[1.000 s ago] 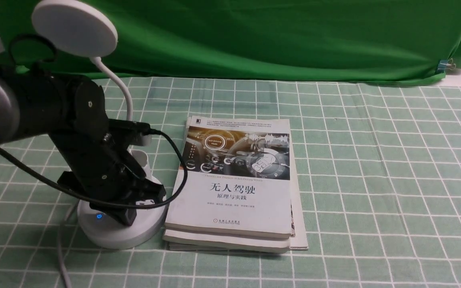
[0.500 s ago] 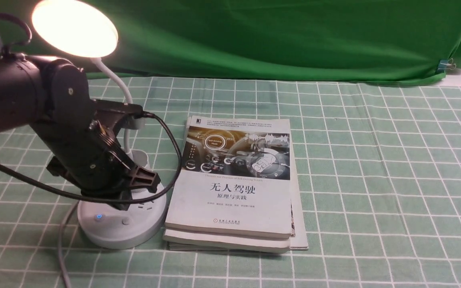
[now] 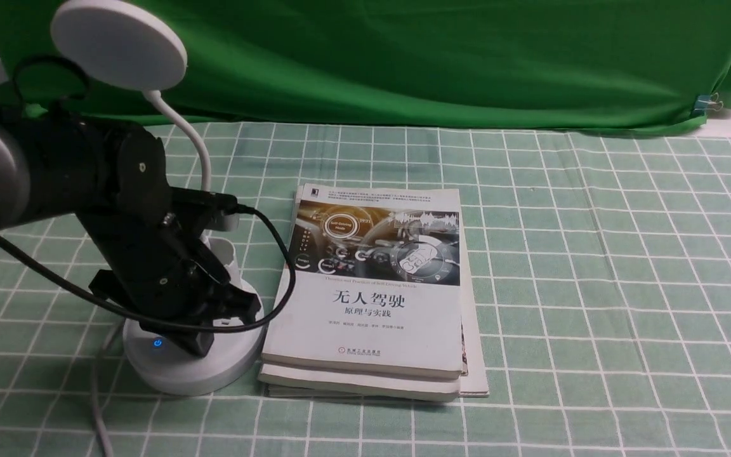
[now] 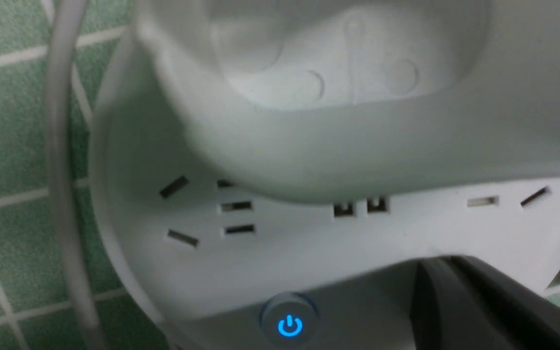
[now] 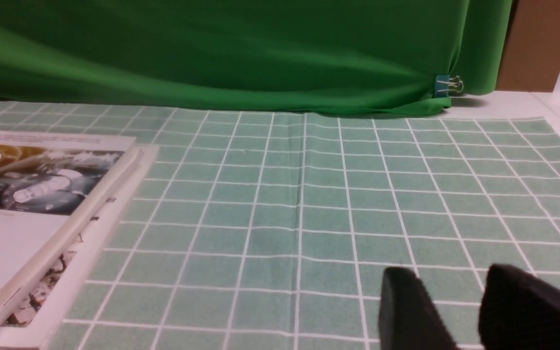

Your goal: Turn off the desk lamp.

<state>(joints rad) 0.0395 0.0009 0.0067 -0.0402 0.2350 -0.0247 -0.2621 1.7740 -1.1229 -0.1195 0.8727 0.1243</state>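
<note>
The desk lamp stands at the left of the table in the front view. Its white disc head (image 3: 118,43) is dark, and its thin neck (image 3: 197,149) rises from behind my left arm. My left gripper (image 3: 199,348) is shut and empty. Its tip is pressed down on the round base (image 3: 175,374), just right of the blue-lit power button (image 3: 157,343). The second button is hidden under the tip. In the left wrist view the gripper (image 4: 435,265) rests on the base (image 4: 129,253) beside the blue button (image 4: 289,325), below the sockets (image 4: 236,216) and cup holder (image 4: 338,73). My right gripper (image 5: 447,291) is open and empty over the cloth.
A stack of books (image 3: 372,298) lies just right of the lamp base. The lamp's grey cord (image 3: 96,393) runs off the front left. A green backdrop (image 3: 403,57) hangs along the back, with a binder clip (image 3: 708,103) at its right end.
Half a second ago the lamp head was lit and my left gripper was raised off the base. Now the gripper is down on the base again and the head is dark.
</note>
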